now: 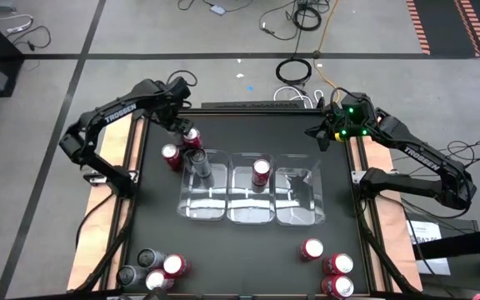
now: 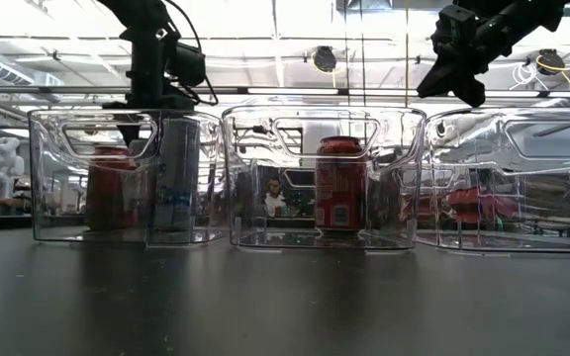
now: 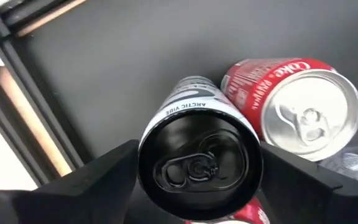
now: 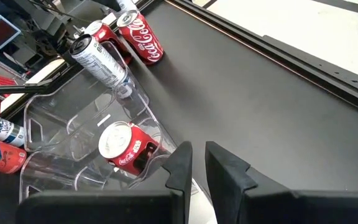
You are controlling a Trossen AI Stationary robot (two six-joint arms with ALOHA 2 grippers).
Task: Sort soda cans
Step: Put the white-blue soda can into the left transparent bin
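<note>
High view: my left gripper (image 1: pixel 192 136) hung over cans near the tabletop's far-left edge; my right gripper (image 1: pixel 323 133) waited far right, jaws nearly shut. Left wrist view: jaws wide, flanking a grey can (image 3: pixel 199 155).

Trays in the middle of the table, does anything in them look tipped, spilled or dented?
Nothing stands out. The silver can stands upright in the left tray, and the red can stands upright in the middle tray. No spill or dent shows.

"ARCTIC VIBE" on dark can (image 3: pixel 199 163), "TROSSEN" on arm (image 1: pixel 117 115)
</note>
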